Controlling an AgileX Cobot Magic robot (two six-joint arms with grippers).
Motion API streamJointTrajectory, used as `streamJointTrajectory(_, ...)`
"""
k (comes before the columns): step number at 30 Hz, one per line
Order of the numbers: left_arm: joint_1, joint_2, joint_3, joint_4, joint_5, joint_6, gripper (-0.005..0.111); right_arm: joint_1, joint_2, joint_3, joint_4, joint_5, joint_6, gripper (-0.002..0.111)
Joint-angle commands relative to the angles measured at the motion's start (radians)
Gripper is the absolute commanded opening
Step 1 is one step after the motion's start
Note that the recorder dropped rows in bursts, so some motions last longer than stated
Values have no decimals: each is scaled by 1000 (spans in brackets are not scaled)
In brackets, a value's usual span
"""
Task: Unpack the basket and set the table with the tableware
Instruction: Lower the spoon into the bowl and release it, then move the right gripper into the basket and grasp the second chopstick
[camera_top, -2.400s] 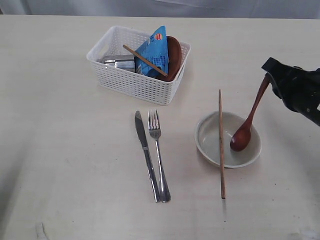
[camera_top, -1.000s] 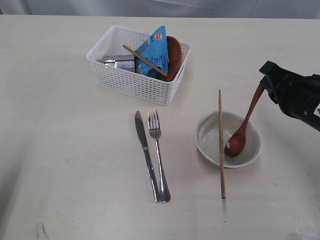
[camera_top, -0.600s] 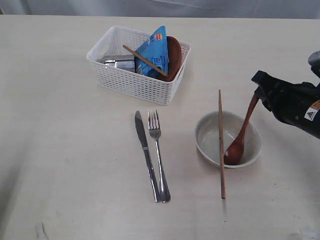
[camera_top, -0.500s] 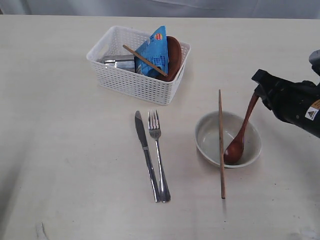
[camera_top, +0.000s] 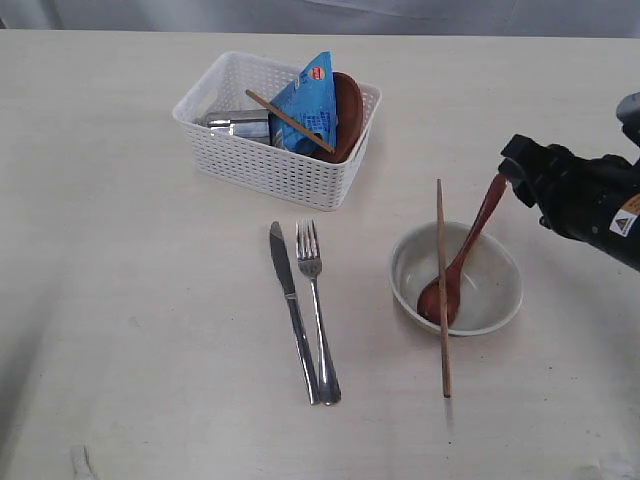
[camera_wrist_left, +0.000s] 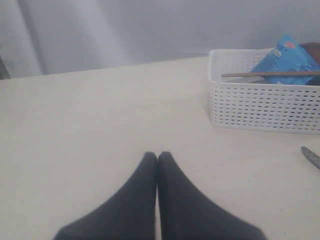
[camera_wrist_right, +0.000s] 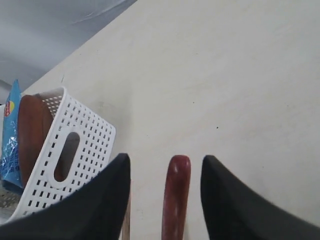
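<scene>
The right gripper (camera_wrist_right: 165, 159) has its two black fingers partly open. The end of a reddish-brown wooden spoon's (camera_top: 462, 255) handle stands between them, with a gap on each side, so nothing is pinched. The left gripper (camera_wrist_left: 157, 157) has its fingers pressed flat together, holding nothing, high above the bare table (camera_top: 130, 300) and well short of the basket.

Nearest in the exterior view, a steel knife (camera_top: 290, 300) and fork (camera_top: 316, 310) lie side by side on the pale cream tabletop, handles toward the viewer. To their right sits a cream bowl (camera_top: 492, 285). A wooden chopstick (camera_top: 442, 340) lies straight across the bowl's left part, resting on the rim, its near end on the table. The spoon's head lies inside the bowl, touching the chopstick, and its handle leans up and to the right toward the right gripper.

Farther back stands the white lattice basket (camera_top: 270, 165). Inside it are a steel cup (camera_top: 235, 125) lying on its side, a blue snack packet (camera_top: 312, 105), a small brown plate (camera_top: 348, 115) tipped up against the right wall, and a second chopstick (camera_top: 290, 120) slanting across the packet.
</scene>
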Motion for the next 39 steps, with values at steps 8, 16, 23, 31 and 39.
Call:
streamJointTrajectory(8,2,-3,2,5,-3,0,0,50,-142,-579,42,1007,-493,44)
streamJointTrajectory(16,2,-3,2,5,-3,0,0,121,214,-1139,689,1522,-1001,44)
streamJointTrajectory(23,2,-3,2,5,-3,0,0,242,421,-1319,693,1556,-980,44)
streamJointTrajectory(31,2,-3,2,5,-3,0,0,344,627,-1469,549,1563,-898,44)
streamJointTrajectory(39,2,-3,2,5,-3,0,0,352,684,-1494,466,1559,-860,44)
